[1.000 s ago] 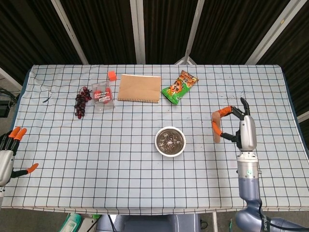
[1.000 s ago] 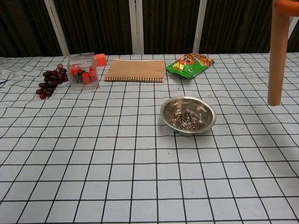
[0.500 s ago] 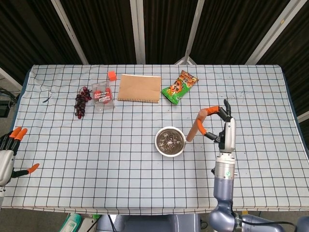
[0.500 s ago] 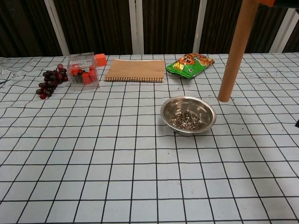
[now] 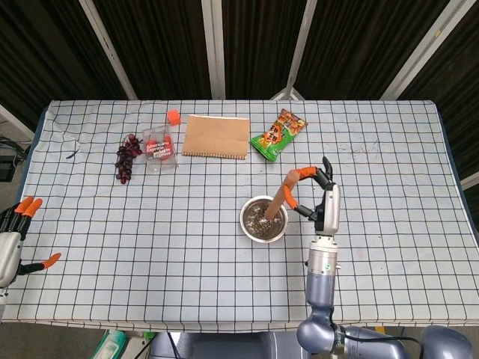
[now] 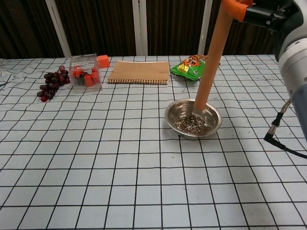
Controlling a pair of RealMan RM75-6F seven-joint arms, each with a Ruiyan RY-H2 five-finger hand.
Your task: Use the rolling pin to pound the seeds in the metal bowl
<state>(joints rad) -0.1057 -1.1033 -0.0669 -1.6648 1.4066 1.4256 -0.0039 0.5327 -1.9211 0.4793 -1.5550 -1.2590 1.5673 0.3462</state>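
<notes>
A metal bowl of dark seeds sits at the middle of the checked table. My right hand grips the top of a brown wooden rolling pin, held nearly upright and leaning. The pin's lower end is inside the bowl, at or just above the seeds. My left hand hangs at the table's near left corner with fingers apart and nothing in it.
Along the far side lie dark grapes, a clear box with red items, a small orange cube, a brown notebook and a green snack bag. A black cable trails beside my right arm.
My right hand carried the rolling pin leftward from the right side of the table and brought its lower end down into the bowl. The left hand stayed still.
</notes>
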